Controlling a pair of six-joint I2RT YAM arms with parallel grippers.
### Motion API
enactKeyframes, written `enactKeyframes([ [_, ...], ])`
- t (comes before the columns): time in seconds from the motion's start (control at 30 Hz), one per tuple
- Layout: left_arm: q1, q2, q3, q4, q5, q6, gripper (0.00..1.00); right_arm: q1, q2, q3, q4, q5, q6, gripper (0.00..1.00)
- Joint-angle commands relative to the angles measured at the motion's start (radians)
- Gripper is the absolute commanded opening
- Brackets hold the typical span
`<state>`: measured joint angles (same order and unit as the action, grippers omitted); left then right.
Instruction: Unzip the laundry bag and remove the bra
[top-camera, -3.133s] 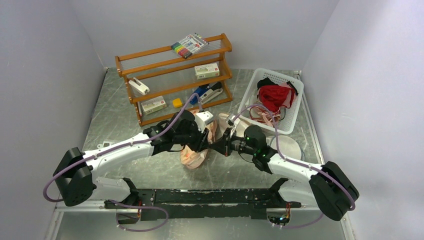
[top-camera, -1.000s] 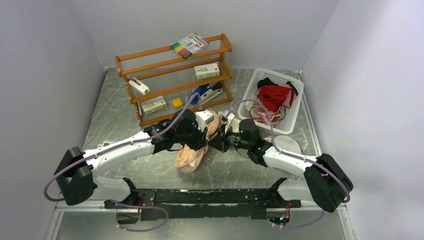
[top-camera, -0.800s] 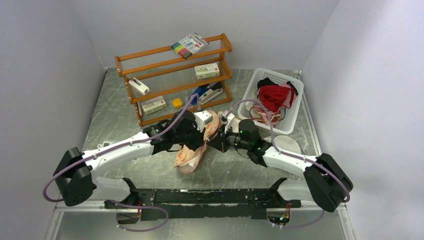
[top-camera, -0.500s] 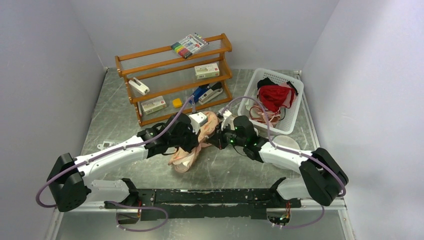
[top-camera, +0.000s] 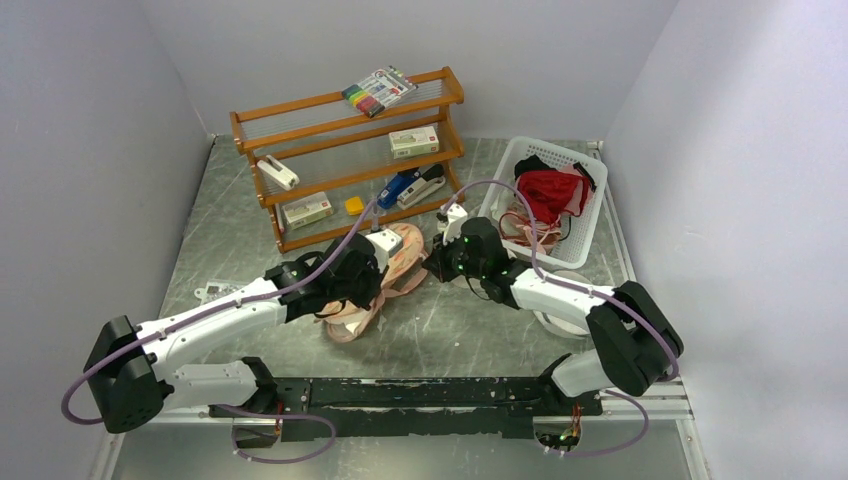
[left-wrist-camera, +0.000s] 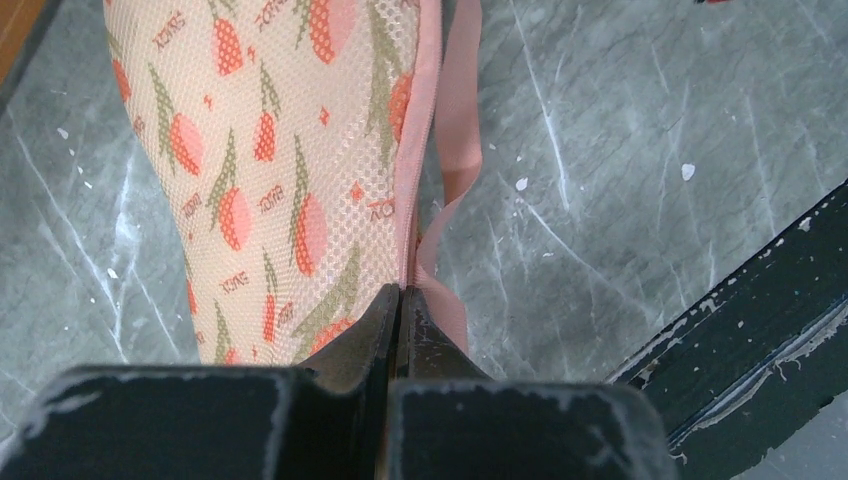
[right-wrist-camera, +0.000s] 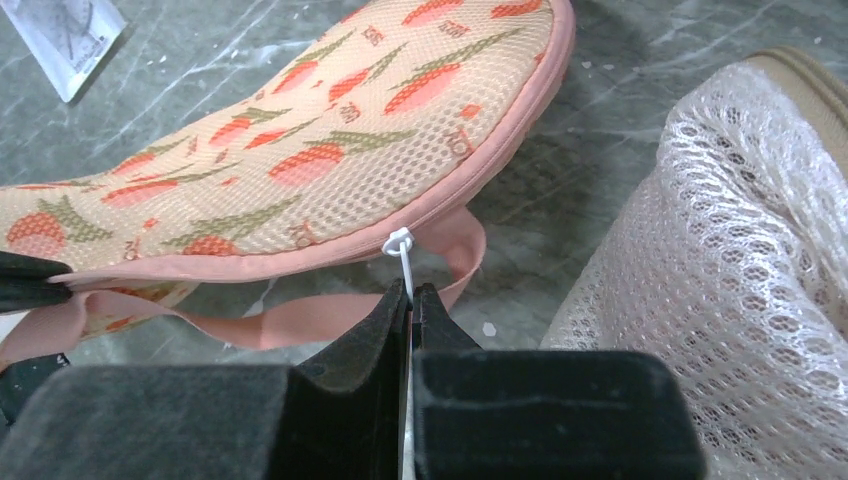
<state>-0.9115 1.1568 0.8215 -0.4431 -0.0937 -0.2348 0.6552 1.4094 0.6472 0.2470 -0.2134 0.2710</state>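
The peach-pink floral mesh laundry bag (top-camera: 398, 255) lies just in front of the wooden shelf rack (top-camera: 350, 150), its long axis spanning both jaws. The left gripper (left-wrist-camera: 400, 300) is pinched shut on the bag's seam. The right gripper (right-wrist-camera: 412, 295) is pinched shut on the white zipper pull (right-wrist-camera: 398, 241), at the end nearer the rack.

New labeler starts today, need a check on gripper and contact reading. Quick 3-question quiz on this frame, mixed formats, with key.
1. True or false: the right gripper is shut on the white zipper pull of the laundry bag.
2. What is the left gripper pinching? A) the bag's pink edge B) the wooden shelf C) a stapler
3. Fill in: the red garment lies in the white ____ at the table's far right.

Key: 1 true. 2 A. 3 basket.
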Motion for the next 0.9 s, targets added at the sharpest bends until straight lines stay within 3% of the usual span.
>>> enactKeyframes([
  [0.0, 0.001, -0.005, -0.001, -0.069, -0.031, -0.006, 0.07, -0.018, -0.005, 0.021, -0.007, 0.027, -0.035, 0.00],
  [0.07, 0.002, 0.002, 0.011, -0.076, -0.019, 0.004, 0.11, -0.015, -0.013, 0.009, 0.027, -0.028, -0.040, 0.00],
  [0.3, 0.001, -0.019, 0.044, -0.001, 0.091, 0.028, 0.43, 0.010, -0.056, -0.051, 0.147, -0.190, -0.023, 0.00],
  [0.43, 0.001, -0.008, 0.065, 0.103, 0.084, 0.039, 0.53, 0.016, -0.099, -0.083, 0.165, -0.235, -0.018, 0.00],
  [0.87, 0.002, 0.223, 0.194, 0.164, 0.120, 0.101, 0.49, 0.035, -0.183, -0.149, 0.187, -0.275, 0.023, 0.00],
])
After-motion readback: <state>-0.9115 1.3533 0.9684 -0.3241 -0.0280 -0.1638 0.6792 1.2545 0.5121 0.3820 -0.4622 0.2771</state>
